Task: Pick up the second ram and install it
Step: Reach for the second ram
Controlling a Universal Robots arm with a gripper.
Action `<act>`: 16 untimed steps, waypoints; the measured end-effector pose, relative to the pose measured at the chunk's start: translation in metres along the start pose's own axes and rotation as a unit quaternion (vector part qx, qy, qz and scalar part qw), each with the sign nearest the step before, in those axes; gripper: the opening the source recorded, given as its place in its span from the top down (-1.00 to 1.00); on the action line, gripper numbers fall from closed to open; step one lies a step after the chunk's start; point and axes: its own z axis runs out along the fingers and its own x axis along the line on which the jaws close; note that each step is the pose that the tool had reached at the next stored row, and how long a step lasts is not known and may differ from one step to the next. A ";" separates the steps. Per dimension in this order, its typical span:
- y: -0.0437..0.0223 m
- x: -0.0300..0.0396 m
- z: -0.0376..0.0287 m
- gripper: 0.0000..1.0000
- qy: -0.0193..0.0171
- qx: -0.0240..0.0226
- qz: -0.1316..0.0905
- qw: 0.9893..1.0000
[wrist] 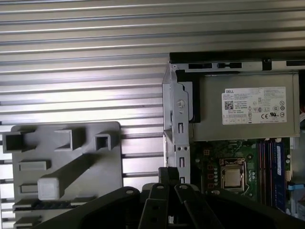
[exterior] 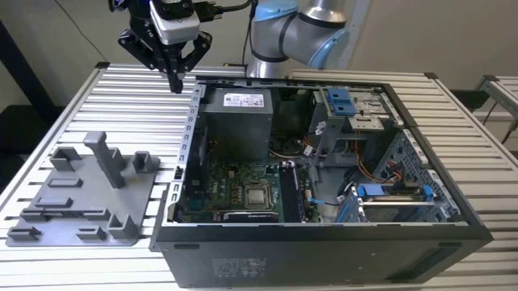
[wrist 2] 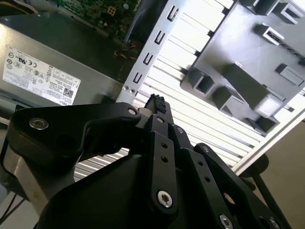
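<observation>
The second ram (exterior: 71, 213) appears to be the slim dark strip lying in the long slot of the grey fixture (exterior: 142, 203), at 8 o'clock in the exterior view. Toward 1 o'clock from it, well apart and high over the slatted table (exterior: 121, 103), hangs the gripper (exterior: 174, 88). Its fingers are pressed together on nothing, with the open computer case (exterior: 324, 254) at its 4 o'clock.

**user1:** Ribbed silver metal worktop (exterior: 121, 97) looks smooth, kinda shiny. Grey plastic fixture plate (exterior: 147, 199)?

**user2:** Matt, slightly rough. Black sheet-metal computer case (exterior: 324, 254) is satin; black hand (exterior: 176, 88) is matt with shiny bolts.
</observation>
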 end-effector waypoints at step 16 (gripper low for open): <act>-0.0011 0.0156 -0.0003 0.79 0.000 0.000 0.000 1.000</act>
